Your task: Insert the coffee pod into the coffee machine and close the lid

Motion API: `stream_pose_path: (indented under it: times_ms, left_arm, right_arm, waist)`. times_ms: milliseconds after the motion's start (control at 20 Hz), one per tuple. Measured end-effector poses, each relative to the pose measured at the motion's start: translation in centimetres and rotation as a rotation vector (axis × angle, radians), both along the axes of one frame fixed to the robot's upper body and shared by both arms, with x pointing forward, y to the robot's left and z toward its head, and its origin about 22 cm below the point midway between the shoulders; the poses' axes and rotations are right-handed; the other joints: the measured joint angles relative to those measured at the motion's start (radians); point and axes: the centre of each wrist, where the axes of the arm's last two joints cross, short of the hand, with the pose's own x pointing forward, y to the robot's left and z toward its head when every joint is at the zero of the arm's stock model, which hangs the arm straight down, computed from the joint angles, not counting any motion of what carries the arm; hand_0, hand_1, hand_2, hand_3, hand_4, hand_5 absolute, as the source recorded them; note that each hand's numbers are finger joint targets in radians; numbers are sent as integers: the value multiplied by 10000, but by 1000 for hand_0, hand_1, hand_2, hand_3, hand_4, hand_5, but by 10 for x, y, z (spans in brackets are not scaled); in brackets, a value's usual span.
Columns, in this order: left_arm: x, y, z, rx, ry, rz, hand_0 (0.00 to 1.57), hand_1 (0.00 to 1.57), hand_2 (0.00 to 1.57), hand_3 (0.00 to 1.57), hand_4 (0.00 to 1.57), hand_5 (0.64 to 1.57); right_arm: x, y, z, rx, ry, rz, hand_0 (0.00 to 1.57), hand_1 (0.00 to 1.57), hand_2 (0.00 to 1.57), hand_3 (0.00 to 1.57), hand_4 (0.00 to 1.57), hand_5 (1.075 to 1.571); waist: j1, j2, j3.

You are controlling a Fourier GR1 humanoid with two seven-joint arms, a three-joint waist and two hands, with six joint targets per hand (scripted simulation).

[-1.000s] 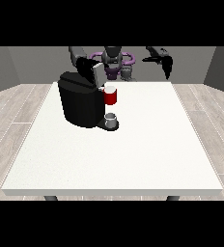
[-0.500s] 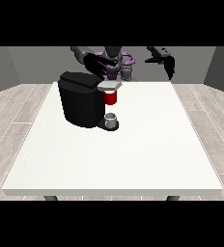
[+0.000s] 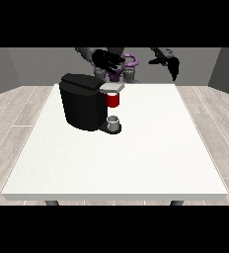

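Cannot pick out the pod with certainty: only a small grey thing (image 3: 114, 123), round and cup-like, sitting on the machine's base plate just below centre-left of the frame (pod or not, cannot tell). Directly above it, a red thing at the machine (image 3: 113, 100), glossy and cylindrical, tucked under the brew head.

Coffee machine (image 3: 84, 101) standing left of centre on the desk: black, boxy with rounded edges, matte plastic by the look of it. Pale grey lid (image 3: 112, 88) at its front top, flat and slab-like, lying roughly level (seemingly shut).

Hovering above and behind the lid, towards the upper middle of the frame, the hand at the view's left (image 3: 106, 60): black, fingers splayed, nothing visible in it, clear of the lid. Farther off at upper right, the hand at the view's right (image 3: 168, 62), raised well apart from the machine, fingers relaxed and drooping, holding nothing.

Judged past the closing step: left to do, seemingly, nothing, if insertion is indeed done.

Underneath, a broad white desk (image 3: 151, 158), smooth and plain.
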Motion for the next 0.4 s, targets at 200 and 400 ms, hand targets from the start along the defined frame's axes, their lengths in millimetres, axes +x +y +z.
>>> stream_pose_path:
  times_ms: [200, 400]
  left_arm:
    - [-5, -8, -9, 20, 102, 174, 0, 0, 0, 0, 165, 1571]
    - [-18, -8, -28, -167, 314, 276, 0, 0, 0, 0, 192, 1571]
  right_arm:
    - [-15, 6, -22, 641, 118, 669, 0, 0, 0, 0, 269, 1571]
    - [-42, 1, -61, 1559, 698, 701, 0, 0, 0, 0, 157, 1571]
  waist:
    - [-264, -477, 2]
    - [-603, -1012, 1]
